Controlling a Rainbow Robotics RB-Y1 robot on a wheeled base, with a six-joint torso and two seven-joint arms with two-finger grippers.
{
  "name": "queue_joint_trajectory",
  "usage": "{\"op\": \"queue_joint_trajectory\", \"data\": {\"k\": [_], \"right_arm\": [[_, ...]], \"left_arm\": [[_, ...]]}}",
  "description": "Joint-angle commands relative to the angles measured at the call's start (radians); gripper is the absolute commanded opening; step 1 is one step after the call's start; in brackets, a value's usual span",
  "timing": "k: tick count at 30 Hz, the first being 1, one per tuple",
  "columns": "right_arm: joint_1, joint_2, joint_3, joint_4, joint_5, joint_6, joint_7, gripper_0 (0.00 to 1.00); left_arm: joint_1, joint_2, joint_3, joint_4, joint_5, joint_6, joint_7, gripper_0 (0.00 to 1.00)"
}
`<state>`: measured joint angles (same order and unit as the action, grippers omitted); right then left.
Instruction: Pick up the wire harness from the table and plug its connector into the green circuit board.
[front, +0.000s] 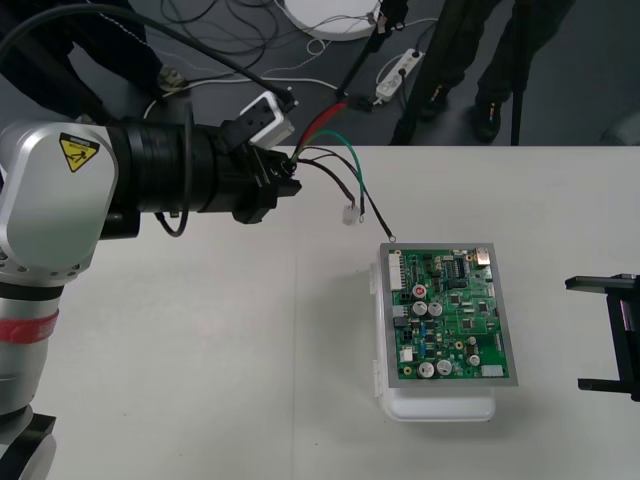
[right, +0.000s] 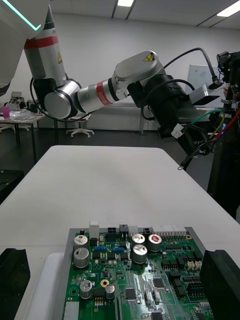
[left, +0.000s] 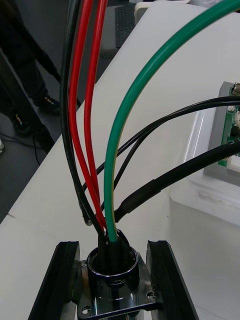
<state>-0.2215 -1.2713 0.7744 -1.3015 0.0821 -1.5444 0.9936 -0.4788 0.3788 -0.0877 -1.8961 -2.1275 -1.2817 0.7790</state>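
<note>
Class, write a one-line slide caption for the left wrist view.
Left gripper shut on the harness's metal socket, wires arching toward the green circuit board.

I read bright, even light from overhead across the table (front: 200, 380). A faint, soft shadow edges the white base (front: 440, 405). Small glints of glare sit on the rim of the socket (left: 115, 282).

Wires (left: 119, 130) red, green and black; board (front: 450, 315) green, base (front: 440, 405) white.

A yellow triangular warning sticker (front: 78, 152) bearing a black hazard symbol sits on the silver link (front: 45, 205) of the left arm. Markings on the green circuit board (front: 452, 315) are too small to read.
</note>
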Motion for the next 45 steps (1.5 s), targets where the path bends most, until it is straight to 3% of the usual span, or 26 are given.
{"op": "queue_joint_trajectory", "data": {"k": [1, 18, 23, 35, 45], "right_arm": [[-0.015, 0.003, -0.035, 0.005, 0.004, 0.004, -0.09, 1.0], [0.044, -0.002, -0.202, -0.07, 0.041, 0.021, -0.406, 1.0], [0.096, -0.013, -0.279, -0.137, 0.039, 0.076, -0.487, 1.0], [0.429, -0.033, -0.659, -0.51, 0.041, 0.388, -0.705, 1.0], [0.587, -0.003, -0.822, -0.731, 0.045, 0.615, -0.799, 1.0]], "left_arm": [[-0.05, -0.02, -0.089, -0.04, -0.023, 0.174, -0.035, 0.0], [-0.057, -0.02, -0.265, -0.038, -0.115, 0.43, -0.083, 0.0], [-0.066, -0.02, -0.268, -0.038, -0.135, 0.444, -0.096, 0.0], [-0.07, -0.066, -0.254, -0.034, -0.252, 0.487, -0.084, 0.0], [-0.07, -0.109, -0.224, 0.012, -0.255, 0.487, -0.073, 0.0]]}}
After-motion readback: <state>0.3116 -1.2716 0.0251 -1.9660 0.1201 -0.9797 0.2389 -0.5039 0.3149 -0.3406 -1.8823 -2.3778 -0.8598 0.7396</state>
